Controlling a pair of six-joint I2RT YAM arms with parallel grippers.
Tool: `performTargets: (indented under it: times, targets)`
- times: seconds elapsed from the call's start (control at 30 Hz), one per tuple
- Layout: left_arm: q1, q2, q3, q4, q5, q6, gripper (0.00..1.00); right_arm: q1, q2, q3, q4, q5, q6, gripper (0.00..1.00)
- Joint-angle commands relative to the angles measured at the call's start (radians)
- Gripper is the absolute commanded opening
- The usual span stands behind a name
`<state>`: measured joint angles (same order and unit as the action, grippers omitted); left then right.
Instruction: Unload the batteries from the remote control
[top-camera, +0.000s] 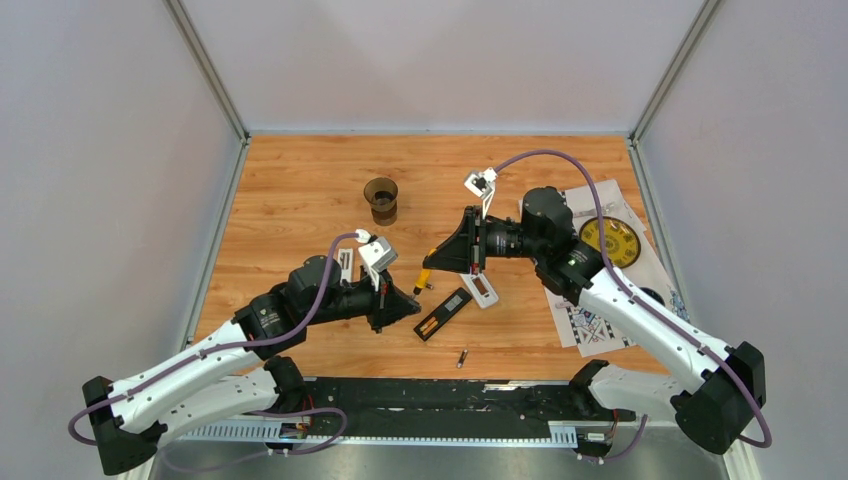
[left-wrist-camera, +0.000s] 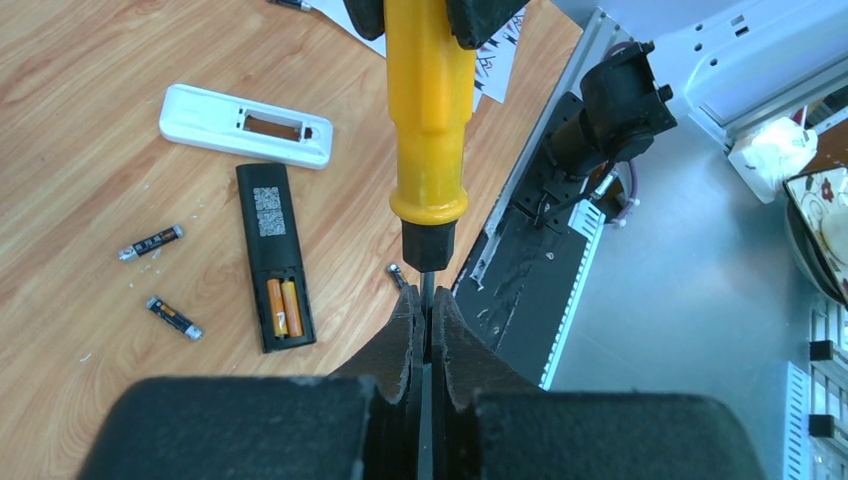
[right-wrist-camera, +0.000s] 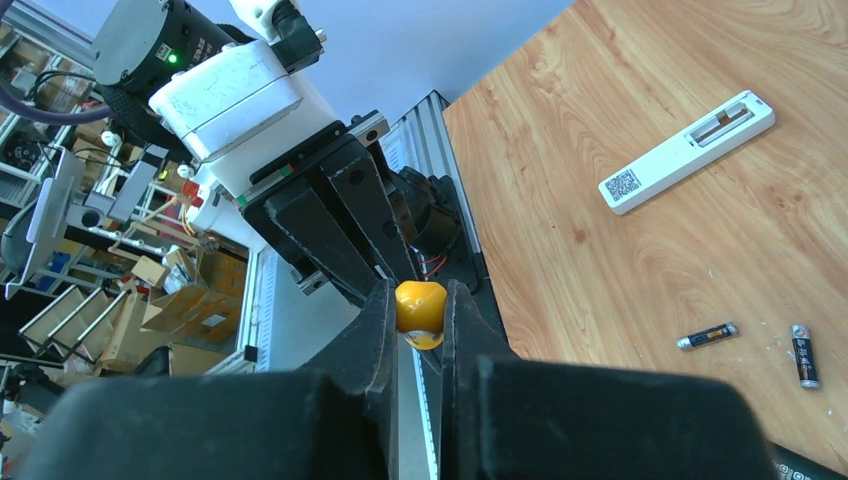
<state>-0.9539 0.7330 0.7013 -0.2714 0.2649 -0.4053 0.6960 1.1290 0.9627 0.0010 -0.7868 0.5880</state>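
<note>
A black remote (left-wrist-camera: 272, 240) lies back-up on the wooden table with its compartment open and two orange batteries (left-wrist-camera: 284, 307) in it. It also shows in the top view (top-camera: 443, 313). Dark loose batteries (left-wrist-camera: 150, 242) (left-wrist-camera: 173, 318) lie to its left, and another (top-camera: 462, 357) lies nearer the front edge. My left gripper (left-wrist-camera: 428, 300) is shut on the metal shaft of a yellow-handled screwdriver (left-wrist-camera: 430, 120). My right gripper (right-wrist-camera: 420, 300) is shut on the handle's end (right-wrist-camera: 420, 306). Both hold the screwdriver above the table, beside the remote (top-camera: 425, 272).
A white remote (left-wrist-camera: 245, 125) with an open compartment lies past the black one, and another shows in the right wrist view (right-wrist-camera: 687, 152). A brown cup (top-camera: 381, 198) stands at the back. A printed sheet with a yellow disc (top-camera: 610, 240) lies on the right. A black rail (top-camera: 450, 400) runs along the front edge.
</note>
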Motion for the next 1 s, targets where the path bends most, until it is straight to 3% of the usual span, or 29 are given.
performTargets:
  times: [0.0,0.03,0.1,0.13,0.17,0.23,0.6,0.83,0.97]
  targets:
    - [0.003,-0.006,0.007,0.041,0.01,0.008,0.0,0.0,-0.009,0.034,0.021,-0.003,-0.001,0.0]
    - [0.003,-0.006,0.007,0.04,0.007,0.006,0.0,0.0,-0.006,0.034,0.016,-0.002,-0.002,0.0]
    - [0.003,-0.006,0.007,0.026,-0.024,0.0,0.15,0.0,-0.011,0.034,0.007,0.011,-0.013,0.0]
    - [0.003,-0.009,0.007,0.011,-0.035,0.0,0.5,0.0,-0.012,0.033,0.004,0.018,-0.019,0.0]
    - [0.003,-0.01,0.007,0.002,-0.052,-0.003,0.68,0.0,-0.015,0.03,0.004,0.036,-0.023,0.0]
    - [0.003,-0.018,0.001,-0.026,-0.101,-0.01,0.82,0.0,-0.023,0.028,-0.045,0.063,-0.05,0.0]
    - [0.003,-0.061,-0.103,-0.094,-0.243,-0.04,0.85,-0.018,-0.061,-0.005,-0.243,0.431,-0.163,0.0]
    - [0.003,0.023,-0.131,-0.127,-0.262,-0.03,0.85,-0.02,-0.081,-0.041,-0.277,0.639,-0.198,0.0]
    - [0.0,0.1,-0.131,-0.114,-0.3,-0.02,0.85,-0.02,-0.075,-0.053,-0.288,0.681,-0.212,0.0]
